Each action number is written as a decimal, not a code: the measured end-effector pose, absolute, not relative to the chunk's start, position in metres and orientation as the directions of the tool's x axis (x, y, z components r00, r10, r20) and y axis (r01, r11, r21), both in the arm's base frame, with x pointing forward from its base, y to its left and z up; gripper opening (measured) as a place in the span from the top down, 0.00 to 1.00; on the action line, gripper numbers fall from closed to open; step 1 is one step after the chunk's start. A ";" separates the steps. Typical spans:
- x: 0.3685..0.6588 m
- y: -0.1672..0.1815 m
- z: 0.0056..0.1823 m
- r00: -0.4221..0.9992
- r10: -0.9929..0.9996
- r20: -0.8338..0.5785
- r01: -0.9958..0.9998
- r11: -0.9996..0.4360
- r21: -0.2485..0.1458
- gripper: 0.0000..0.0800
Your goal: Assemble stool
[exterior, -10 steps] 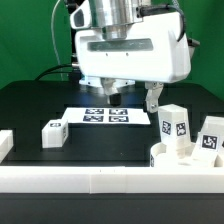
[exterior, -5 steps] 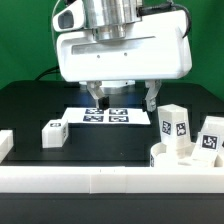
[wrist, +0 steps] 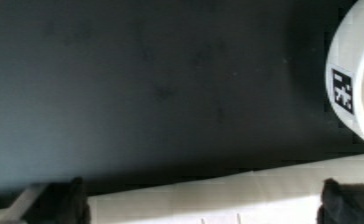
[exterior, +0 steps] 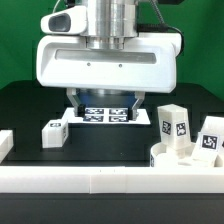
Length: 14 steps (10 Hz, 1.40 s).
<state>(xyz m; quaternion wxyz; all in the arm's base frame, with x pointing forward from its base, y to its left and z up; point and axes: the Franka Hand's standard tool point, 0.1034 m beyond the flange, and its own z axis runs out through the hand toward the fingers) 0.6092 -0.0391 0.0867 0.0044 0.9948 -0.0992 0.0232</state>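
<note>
My gripper (exterior: 107,101) hangs open over the black table, in front of the marker board (exterior: 105,116), with nothing between its fingers (exterior: 78,99). The stool's round white seat (exterior: 172,157) sits at the front of the exterior view's right. Two tagged white legs (exterior: 173,124) (exterior: 210,137) stand upright on or right behind it. A third small tagged leg (exterior: 53,132) lies alone on the table to the left. In the wrist view the gripper (wrist: 205,200) stands wide over bare table, and a white tagged part (wrist: 349,90) shows at the edge.
A long white rail (exterior: 100,181) runs along the table's front edge and shows past the fingertips in the wrist view as a white rail (wrist: 214,195). A short white rail end (exterior: 5,146) sits at the far left. Green backdrop behind.
The gripper has moved toward the exterior view's left and nearer the camera, now covering more of the marker board. Its jaws stayed open. The parts have not moved.
</note>
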 end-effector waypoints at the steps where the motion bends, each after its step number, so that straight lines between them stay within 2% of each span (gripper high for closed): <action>1: 0.609 -0.039 0.087 0.979 -0.197 0.047 -0.197 -0.980 0.004 0.19; 3: 0.607 -0.048 0.085 0.987 -0.155 0.042 -0.155 -0.988 0.007 0.19; 8: 0.577 -0.116 0.066 0.996 -0.089 0.007 -0.089 -0.996 0.025 0.19; 12: 0.576 -0.115 0.065 0.996 -0.090 0.006 -0.090 -0.996 0.025 0.19; 14: 0.551 -0.133 0.045 0.995 -0.101 -0.010 -0.101 -0.995 0.010 0.19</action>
